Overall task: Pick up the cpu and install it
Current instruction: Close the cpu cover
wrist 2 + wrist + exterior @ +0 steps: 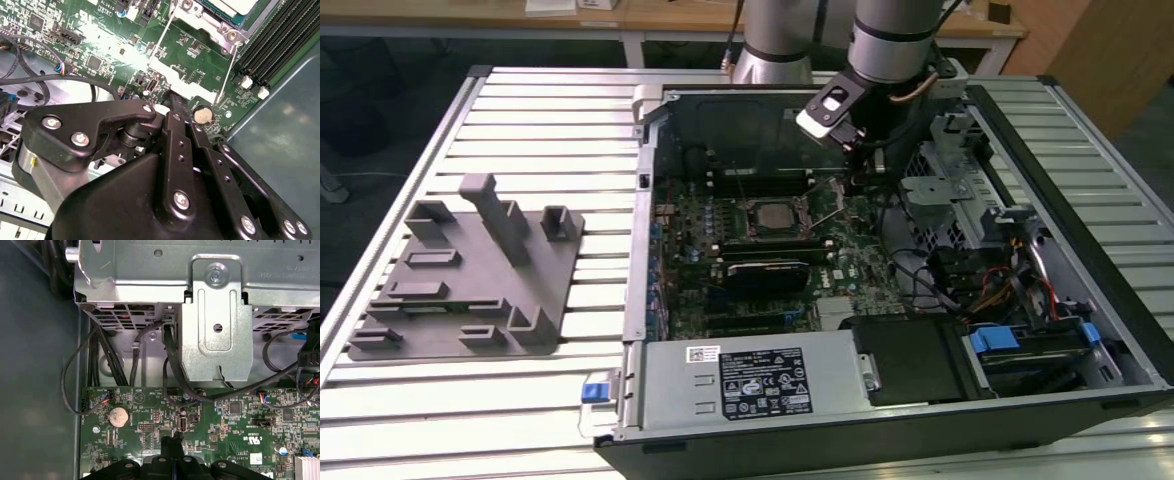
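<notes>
**Pincer hanging beside the seated cpu**

On the slatted surface (520,110), a grey tray (454,290) is lying at the exterior view's left, beside the open computer case (720,400). The cpu (774,214) is sitting in the motherboard socket (736,236). Just right of it, the pincer (854,183) is hanging low over the board, fingertips (170,447) pressing together, gripping nothing

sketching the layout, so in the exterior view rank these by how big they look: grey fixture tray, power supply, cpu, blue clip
1. grey fixture tray
2. power supply, though it is nearer the camera
3. cpu
4. blue clip, smallest even though it is nearer the camera than the cpu
</notes>
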You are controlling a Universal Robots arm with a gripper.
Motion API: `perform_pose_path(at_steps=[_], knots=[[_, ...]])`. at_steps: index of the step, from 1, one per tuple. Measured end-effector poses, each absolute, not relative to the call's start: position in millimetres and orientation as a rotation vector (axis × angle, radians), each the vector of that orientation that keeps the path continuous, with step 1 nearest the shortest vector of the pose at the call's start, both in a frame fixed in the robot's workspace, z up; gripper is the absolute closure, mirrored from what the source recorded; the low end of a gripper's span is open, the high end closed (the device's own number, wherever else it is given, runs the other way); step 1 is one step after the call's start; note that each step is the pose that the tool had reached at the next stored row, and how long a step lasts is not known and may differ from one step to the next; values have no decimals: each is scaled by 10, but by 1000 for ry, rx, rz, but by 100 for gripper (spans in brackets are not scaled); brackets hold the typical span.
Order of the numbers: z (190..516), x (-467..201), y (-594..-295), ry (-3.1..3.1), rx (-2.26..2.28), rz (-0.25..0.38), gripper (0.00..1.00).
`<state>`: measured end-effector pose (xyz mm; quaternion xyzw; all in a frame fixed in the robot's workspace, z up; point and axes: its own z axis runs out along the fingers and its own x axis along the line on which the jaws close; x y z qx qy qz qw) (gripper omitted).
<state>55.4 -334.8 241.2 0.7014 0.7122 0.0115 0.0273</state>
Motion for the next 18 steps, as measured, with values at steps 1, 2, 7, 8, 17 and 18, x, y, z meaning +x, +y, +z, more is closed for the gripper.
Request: perform_pose_path(at_steps=[1, 2, 7, 8, 17, 18], knots=[[2412, 543, -3348, 2199, 2166, 36, 89], [2412, 526, -3348, 2199, 2166, 36, 89], [2412, 376, -3348, 2199, 2166, 38, 89], [2412, 338, -3348, 2199, 2165, 39, 89], [2412, -5, -3348, 2197, 2164, 45, 89], [2412, -17, -3348, 2197, 2164, 45, 89]])
